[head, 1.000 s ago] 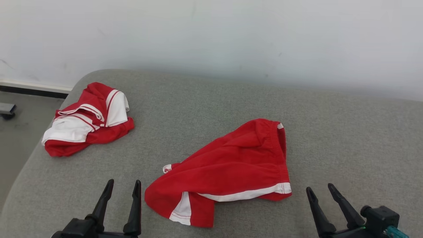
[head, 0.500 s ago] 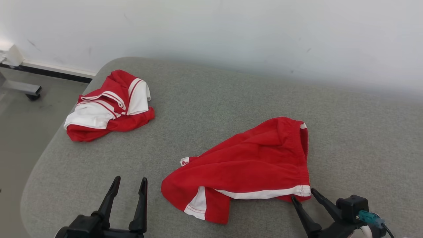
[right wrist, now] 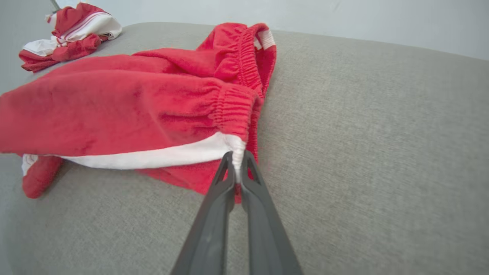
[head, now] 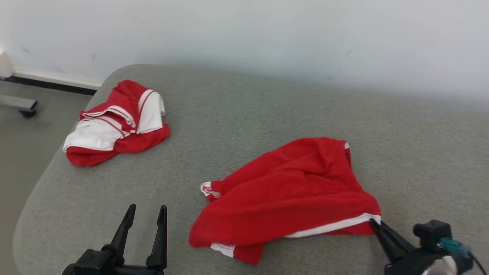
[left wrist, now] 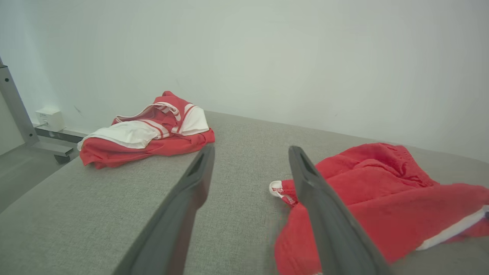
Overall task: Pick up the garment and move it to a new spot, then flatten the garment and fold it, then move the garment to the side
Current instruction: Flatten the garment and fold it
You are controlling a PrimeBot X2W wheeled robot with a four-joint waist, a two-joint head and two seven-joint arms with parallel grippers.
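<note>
The garment [head: 290, 194] is a pair of red shorts with a white side stripe, lying crumpled on the grey cushion [head: 244, 126]. My right gripper [head: 372, 223] is shut on the waistband corner where the white stripe ends, and the cloth there is pulled up slightly. The right wrist view shows the garment [right wrist: 126, 107] with the right gripper [right wrist: 237, 160] pinching its white hem. My left gripper [head: 146, 209] stands open at the lower left, a short way left of the shorts' leg end. Past the open left gripper [left wrist: 250, 152], the left wrist view takes in the garment [left wrist: 382, 191].
A second red and white garment [head: 114, 124] lies bunched near the cushion's far left corner, also seen as the red and white bundle [left wrist: 149, 131]. A white wall [head: 267, 38] runs behind. The floor [head: 23, 145] and a metal frame foot [head: 19, 105] lie off the left edge.
The right gripper moved in to the shorts' stripe corner and shut on it, drawing the cloth rightward. The head camera shifted. The left gripper stayed open.
</note>
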